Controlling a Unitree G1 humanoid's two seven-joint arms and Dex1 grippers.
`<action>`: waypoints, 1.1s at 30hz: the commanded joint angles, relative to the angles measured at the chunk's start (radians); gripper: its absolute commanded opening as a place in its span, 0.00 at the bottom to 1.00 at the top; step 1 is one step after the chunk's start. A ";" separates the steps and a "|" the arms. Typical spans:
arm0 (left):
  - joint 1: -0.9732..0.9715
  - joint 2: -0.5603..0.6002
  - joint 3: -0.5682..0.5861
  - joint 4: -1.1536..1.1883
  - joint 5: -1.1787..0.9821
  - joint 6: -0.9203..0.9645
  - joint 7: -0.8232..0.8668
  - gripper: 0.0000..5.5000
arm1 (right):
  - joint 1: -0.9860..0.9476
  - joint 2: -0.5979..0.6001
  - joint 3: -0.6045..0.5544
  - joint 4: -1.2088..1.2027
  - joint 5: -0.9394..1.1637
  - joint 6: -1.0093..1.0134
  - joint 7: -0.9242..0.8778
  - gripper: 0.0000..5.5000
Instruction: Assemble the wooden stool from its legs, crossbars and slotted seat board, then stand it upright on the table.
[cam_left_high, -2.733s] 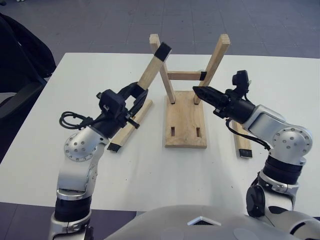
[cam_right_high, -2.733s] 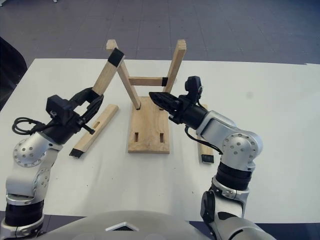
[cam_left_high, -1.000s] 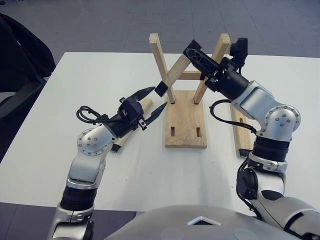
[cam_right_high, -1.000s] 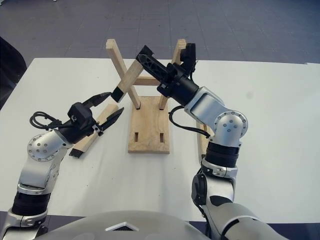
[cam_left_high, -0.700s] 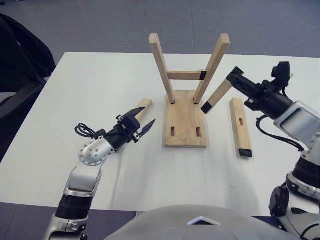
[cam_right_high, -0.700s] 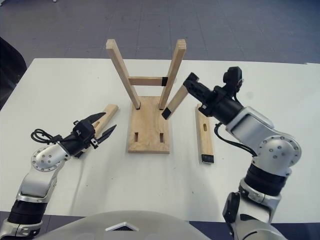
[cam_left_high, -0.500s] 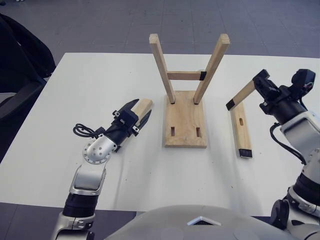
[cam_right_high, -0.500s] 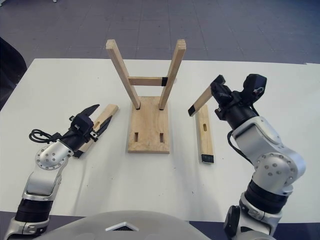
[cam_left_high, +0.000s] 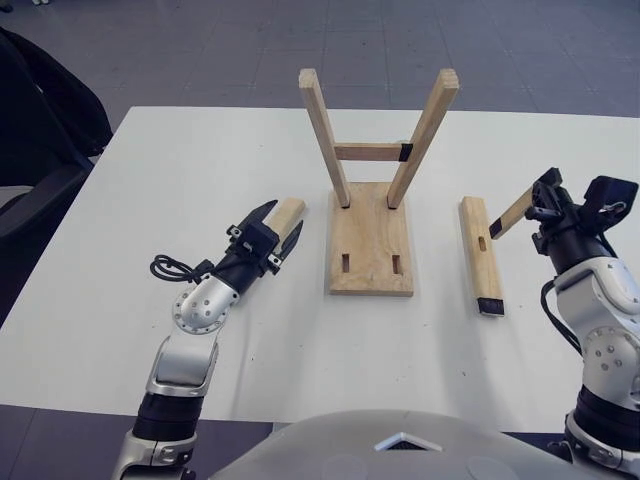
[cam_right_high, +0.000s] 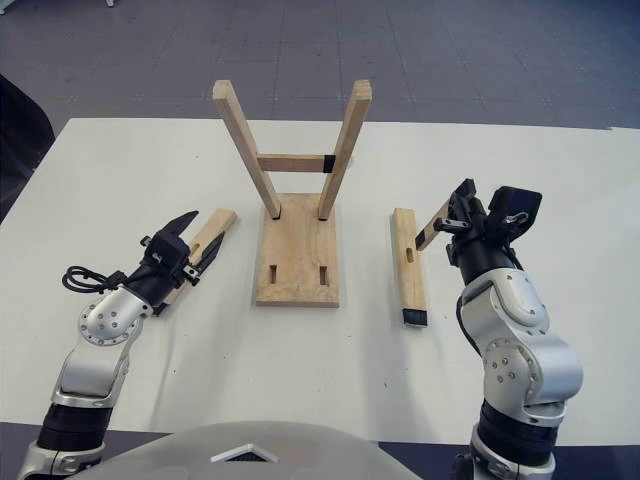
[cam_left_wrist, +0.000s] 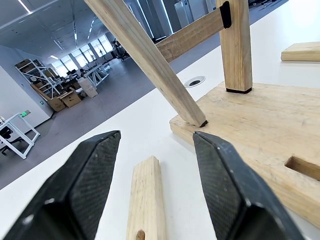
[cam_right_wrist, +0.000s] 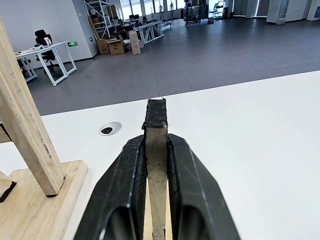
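Observation:
The slotted seat board (cam_left_high: 370, 255) lies flat mid-table. Two legs (cam_left_high: 325, 135) (cam_left_high: 425, 130) stand in its far slots, joined by a crossbar (cam_left_high: 368, 151). Another leg (cam_left_high: 481, 256) with a black end lies to the right of the board. My right gripper (cam_left_high: 546, 197) hovers at the right side, shut on a short black-tipped wooden bar (cam_right_wrist: 156, 145) that points toward the lying leg. Left of the board my left gripper (cam_left_high: 277, 222) is open, and its fingers (cam_left_wrist: 87, 187) straddle a wooden piece (cam_left_wrist: 146, 200) lying on the table.
The white table (cam_left_high: 180, 160) has bare room at the left, front and far right. A cable port (cam_right_wrist: 110, 128) sits in the tabletop near the far edge. A dark chair (cam_left_high: 40, 130) stands off the table's left side.
My right gripper carried the black-tipped bar from above the stool out to the right and lower. My left gripper let that bar go earlier and settled low over the piece on the left.

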 joint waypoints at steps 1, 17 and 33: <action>-0.012 -0.001 0.000 -0.002 0.008 0.016 0.000 0.49 | -0.001 0.021 0.014 0.027 -0.026 0.000 0.013 0.08; -0.021 -0.011 -0.003 -0.002 0.003 0.038 -0.004 0.49 | 0.028 0.105 0.014 0.238 -0.147 0.052 -0.019 0.08; -0.013 -0.018 -0.001 -0.009 0.003 0.041 -0.001 0.49 | 0.149 -0.013 0.181 0.092 -0.187 0.022 0.236 0.08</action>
